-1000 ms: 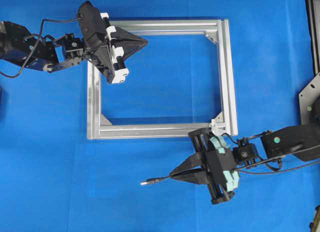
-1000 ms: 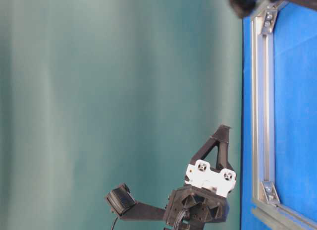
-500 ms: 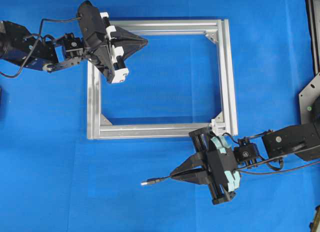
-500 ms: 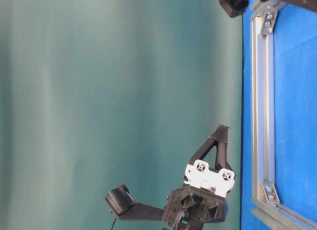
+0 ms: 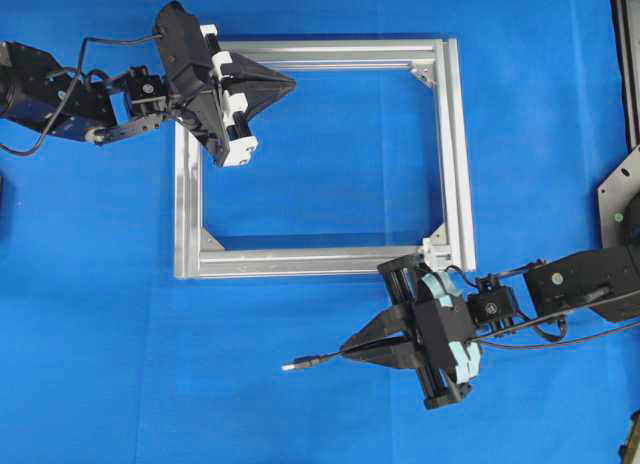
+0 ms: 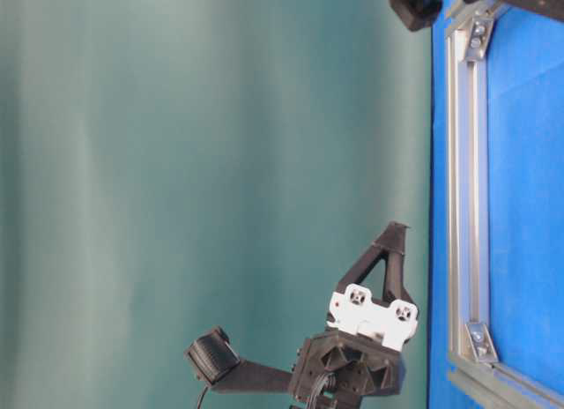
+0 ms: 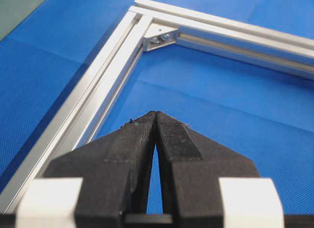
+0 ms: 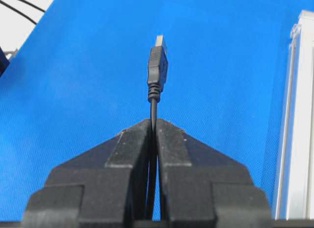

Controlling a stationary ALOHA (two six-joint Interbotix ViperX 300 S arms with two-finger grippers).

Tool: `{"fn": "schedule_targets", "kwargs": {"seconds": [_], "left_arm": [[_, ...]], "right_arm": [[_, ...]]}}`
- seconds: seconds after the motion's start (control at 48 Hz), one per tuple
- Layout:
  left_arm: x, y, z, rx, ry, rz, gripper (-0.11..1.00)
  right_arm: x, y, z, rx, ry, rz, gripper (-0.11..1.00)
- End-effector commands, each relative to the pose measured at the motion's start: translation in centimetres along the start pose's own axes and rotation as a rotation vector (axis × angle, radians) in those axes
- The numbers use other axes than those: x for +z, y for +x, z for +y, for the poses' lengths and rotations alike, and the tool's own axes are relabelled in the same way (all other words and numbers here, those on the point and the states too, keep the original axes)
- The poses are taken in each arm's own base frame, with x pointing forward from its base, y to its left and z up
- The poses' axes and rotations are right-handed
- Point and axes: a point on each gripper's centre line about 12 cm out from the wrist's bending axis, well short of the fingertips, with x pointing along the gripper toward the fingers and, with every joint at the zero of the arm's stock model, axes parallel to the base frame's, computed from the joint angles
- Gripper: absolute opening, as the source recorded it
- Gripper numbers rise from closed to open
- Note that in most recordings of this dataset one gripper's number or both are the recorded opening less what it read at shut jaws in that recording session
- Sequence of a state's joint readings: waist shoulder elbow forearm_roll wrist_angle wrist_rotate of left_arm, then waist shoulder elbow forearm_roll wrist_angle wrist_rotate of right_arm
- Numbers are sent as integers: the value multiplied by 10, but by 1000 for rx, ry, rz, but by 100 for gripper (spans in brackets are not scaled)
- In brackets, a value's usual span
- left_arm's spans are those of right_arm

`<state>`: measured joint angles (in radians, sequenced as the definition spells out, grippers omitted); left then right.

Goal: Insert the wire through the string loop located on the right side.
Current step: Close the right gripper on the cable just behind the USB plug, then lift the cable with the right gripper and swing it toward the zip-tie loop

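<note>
The wire [image 8: 158,66] is a thin black cable with a grey metal plug tip [image 5: 290,365]. My right gripper [image 5: 345,352] is shut on it just behind the plug, below the silver frame [image 5: 450,154] and pointing left. In the right wrist view the plug sticks out past the right gripper [image 8: 153,121]. A small white bit [image 5: 428,247] sits at the frame's lower right corner; I cannot tell whether it is the string loop. My left gripper [image 5: 290,82] is shut on nothing over the frame's upper left part, and shows as left gripper [image 7: 156,113] and left gripper [image 6: 398,227].
The frame [image 7: 98,90] lies flat on the blue cloth, with a corner bracket [image 7: 161,37] ahead of the left gripper. A frame rail [image 8: 299,115] runs along the right of the right wrist view. A black metal plate [image 5: 622,199] stands at the table's right edge.
Hardly anything: the right arm's dark end shifted slightly in the table-level view. Both grippers stay shut, the wire still held.
</note>
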<state>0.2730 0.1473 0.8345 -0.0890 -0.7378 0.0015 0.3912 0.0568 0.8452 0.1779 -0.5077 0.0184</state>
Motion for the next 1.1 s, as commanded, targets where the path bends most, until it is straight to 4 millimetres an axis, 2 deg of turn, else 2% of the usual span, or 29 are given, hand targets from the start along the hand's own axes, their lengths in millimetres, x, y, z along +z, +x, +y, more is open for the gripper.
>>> {"fn": "schedule_targets", "kwargs": {"seconds": [0.0, 0.791, 0.937, 1.083], "left_arm": [[16, -2, 0, -2, -2, -46, 0], [15, -2, 0, -3, -5, -44, 0], [15, -2, 0, -2, -6, -44, 0], [15, -2, 0, -2, -9, -44, 0]], "right_arm": [[11, -3, 3, 10, -1, -34, -3], [8, -7, 4, 14, 0, -27, -3], [-3, -19, 8, 26, -1, -4, -3], [-18, -43, 8, 30, 7, 18, -3]]}}
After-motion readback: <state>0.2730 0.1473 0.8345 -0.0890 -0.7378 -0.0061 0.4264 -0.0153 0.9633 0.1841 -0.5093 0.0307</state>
